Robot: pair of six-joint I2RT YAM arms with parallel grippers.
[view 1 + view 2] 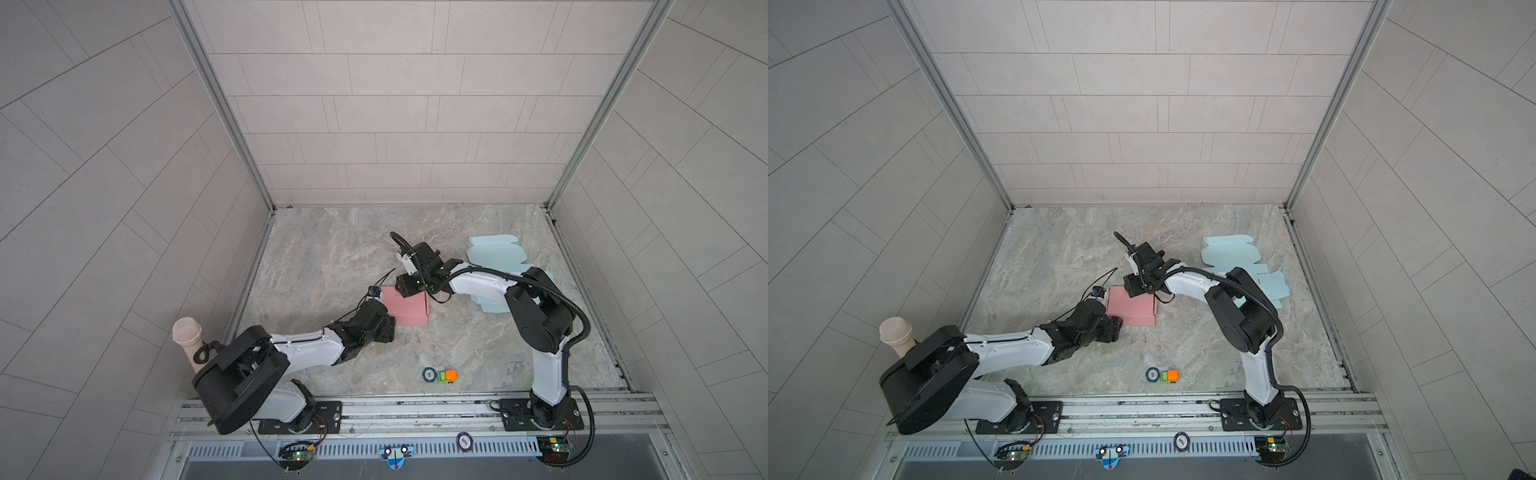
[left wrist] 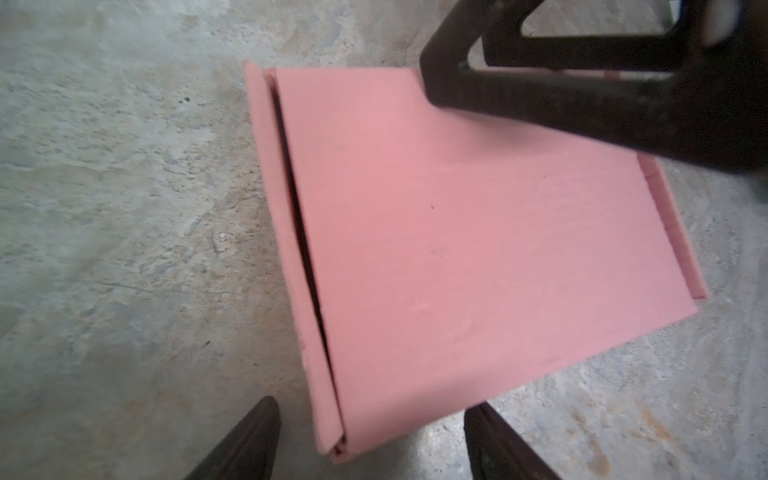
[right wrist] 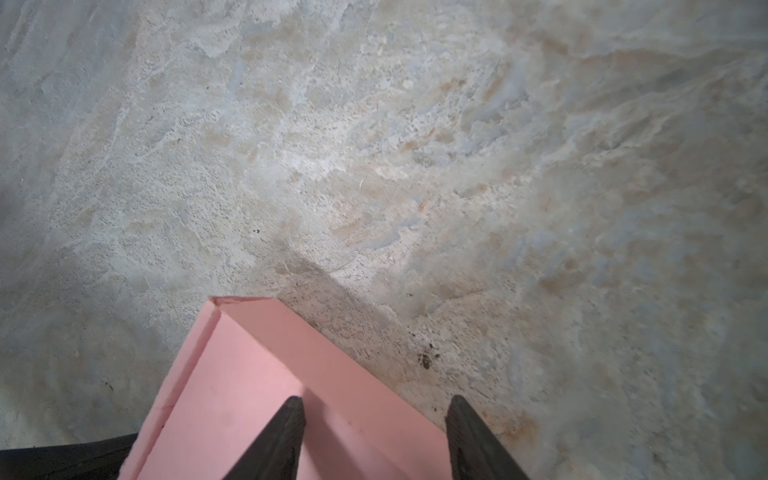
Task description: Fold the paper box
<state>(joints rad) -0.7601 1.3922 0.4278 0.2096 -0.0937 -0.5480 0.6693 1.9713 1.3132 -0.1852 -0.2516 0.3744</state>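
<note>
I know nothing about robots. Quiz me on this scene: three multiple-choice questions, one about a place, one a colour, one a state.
1. Where on the table does the light blue flat cardboard lie?
A. front left corner
B. back right, partly hidden by the right arm
C. under the left arm

2. What colour is the folded paper box?
A. green
B. yellow
C. pink

3. How does the left tool stand?
A. open, fingers either side of a box corner
B. shut on the box
C. shut on nothing

Answers: 1 B, both top views show it there. 2 C, every view shows pink. 3 A, the left wrist view shows its fingers apart, gripping nothing.
</note>
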